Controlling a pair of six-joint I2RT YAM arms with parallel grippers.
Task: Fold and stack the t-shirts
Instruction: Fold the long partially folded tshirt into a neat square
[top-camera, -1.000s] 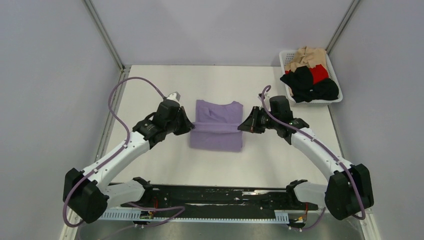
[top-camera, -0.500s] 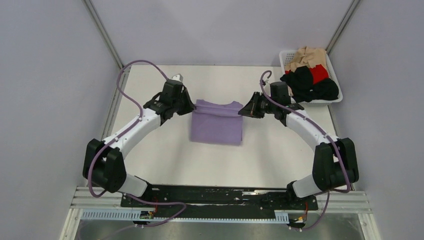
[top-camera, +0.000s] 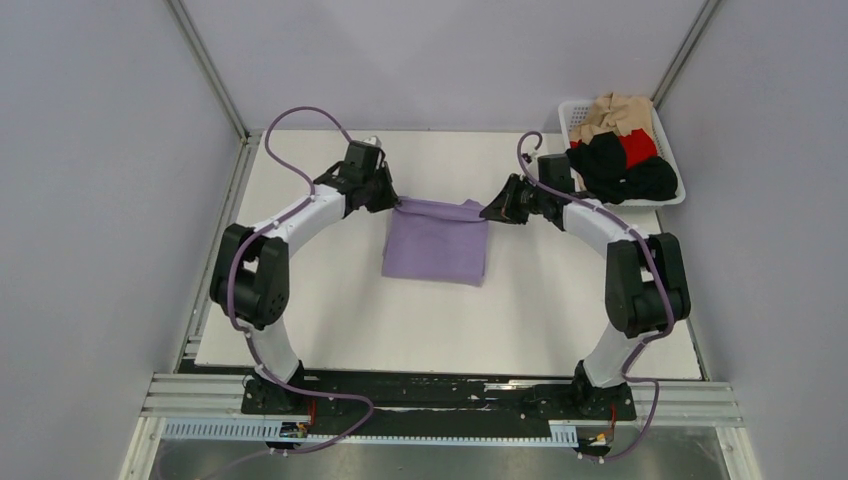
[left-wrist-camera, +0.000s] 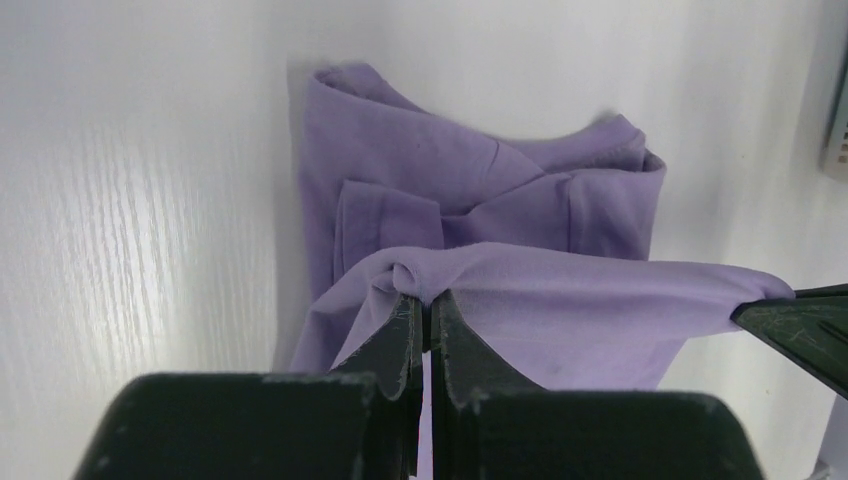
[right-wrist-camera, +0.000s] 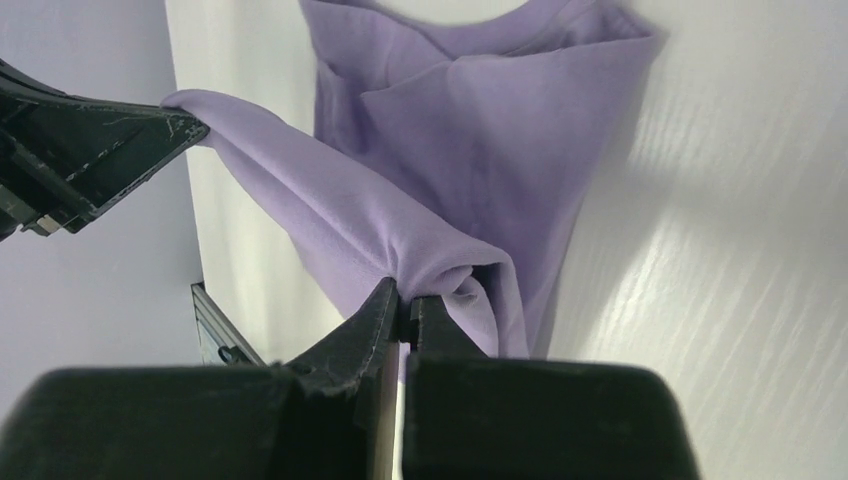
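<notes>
A lavender t-shirt (top-camera: 436, 245) lies partly folded on the white table, its lower half doubled over toward the far side. My left gripper (top-camera: 394, 203) is shut on the left end of the raised fold edge (left-wrist-camera: 520, 280). My right gripper (top-camera: 487, 212) is shut on the right end of the same edge (right-wrist-camera: 400, 240). The cloth hangs stretched between the two grippers above the shirt's collar end (left-wrist-camera: 480, 165). In the left wrist view the left gripper (left-wrist-camera: 425, 298) pinches a bunched corner; in the right wrist view the right gripper (right-wrist-camera: 405, 297) pinches a rolled corner. Other t-shirts, black (top-camera: 615, 165), red (top-camera: 637, 147) and tan (top-camera: 612, 115), lie in a basket.
A white mesh basket (top-camera: 676, 198) stands at the far right corner of the table. Grey walls with metal frame posts (top-camera: 208, 70) close in the table on three sides. The black rail with the arm bases (top-camera: 430, 395) runs along the near edge.
Both grippers have carried the shirt's gripped edge away from the bases toward the far side, folding the lower half over the upper part. Both arms have stretched out further.
</notes>
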